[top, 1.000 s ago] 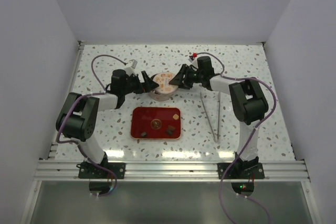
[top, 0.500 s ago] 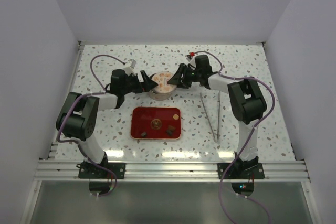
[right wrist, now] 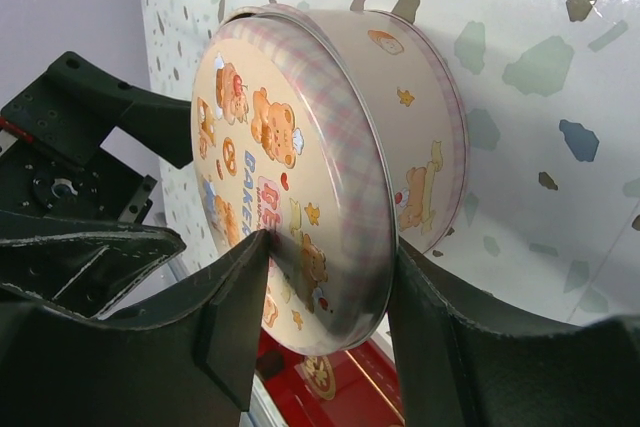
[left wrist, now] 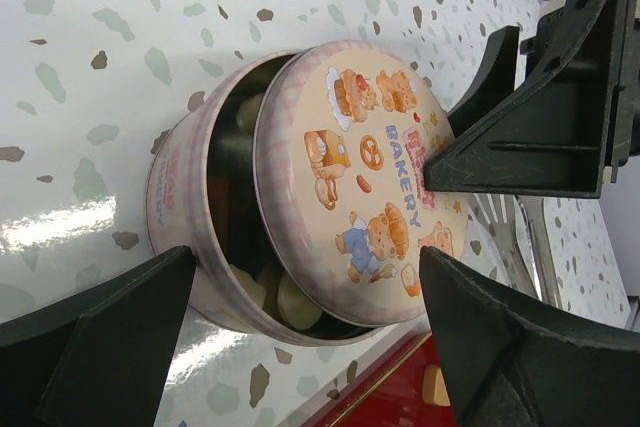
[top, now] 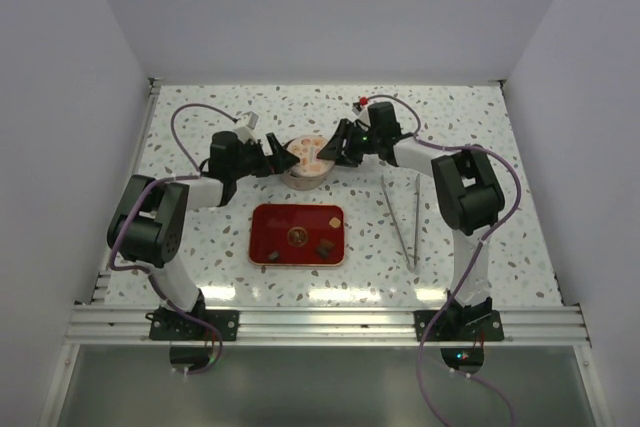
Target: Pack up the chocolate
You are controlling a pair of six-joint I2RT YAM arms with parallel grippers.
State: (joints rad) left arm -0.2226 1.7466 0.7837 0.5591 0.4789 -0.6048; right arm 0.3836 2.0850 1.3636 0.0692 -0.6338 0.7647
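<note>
**Lid askew on the round tin, chocolate split between tin and red tray**

At the far centre of a speckled terrazzo table: one round metal tin, glossy, pale pink with a gingham band at the rim. One lid in the same finish, printed with cartoon bears, pastries and the word BAKERY. Tilted and sitting off-centre, with a dark crescent gap open on the left arm's side. Through that gap, three or so smooth, rounded cream-white pieces against the inner wall; no telling how many lie deeper in.

Nearer the arm bases, apart from the tin: one flat, shiny rectangular tray with rounded corners. On it, three pieces and a printed emblem:
- one tan block at the far right corner
- one round gold emblem in the middle
- two dark brown blocks, one at the near right and one at the near left corner

Right of the tray, a single pair of long, slim metal tweezers, lying flat.

Right gripper: matte black fingers pinched on the lid's rim, one pad on the printed face and the other at the edge beside the tin's wall — clamped on the lid.

Left gripper: jaws spread wide astride the tin, one finger beside the wall and the other by the lid's edge — contact not discernible.
</note>
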